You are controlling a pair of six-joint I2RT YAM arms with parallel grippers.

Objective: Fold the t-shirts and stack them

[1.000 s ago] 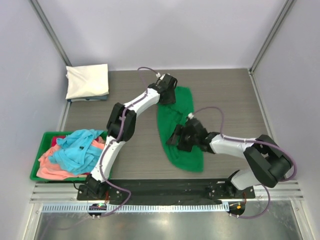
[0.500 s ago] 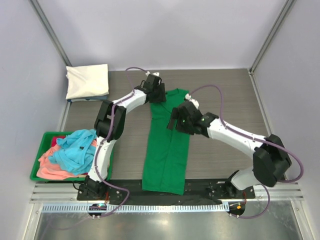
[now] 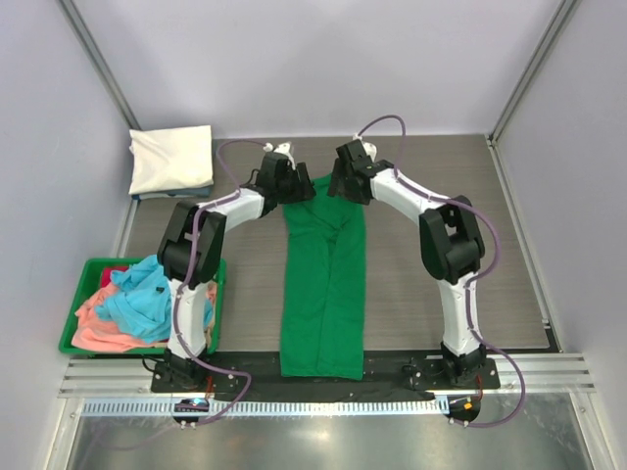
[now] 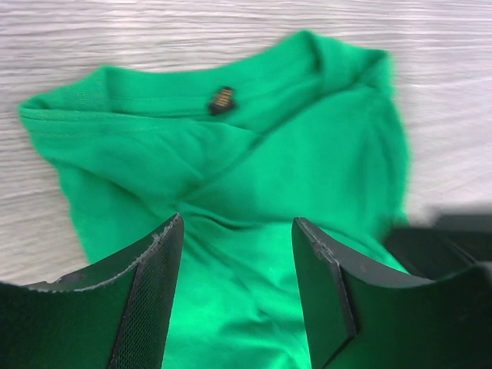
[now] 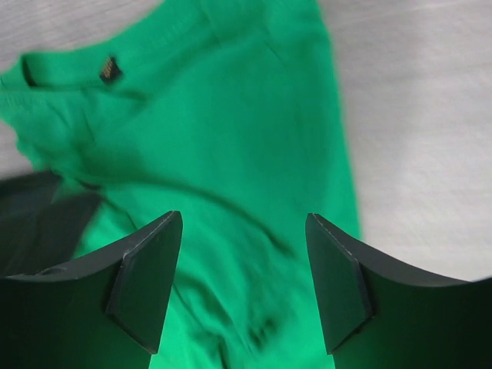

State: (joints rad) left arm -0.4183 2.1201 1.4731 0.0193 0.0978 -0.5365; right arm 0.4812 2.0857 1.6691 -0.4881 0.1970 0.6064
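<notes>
Green t-shirt lies lengthwise, left fingers and right fingers spread apart above its collar end.

No txt I can actually read anywhere, tbh. Only label-ish thing is a small dark neck tag sewn inside the collar of the green t-shirt, upper-middle of the left wrist view, w/ yellowish marks on it that are too small & blurred to make out as letters or a brand. Same tag shows upper left of the right wrist view, dark w/ a smear of yellow, just as illegible, & in the top view it's too tiny to pick out at all.
</notes>
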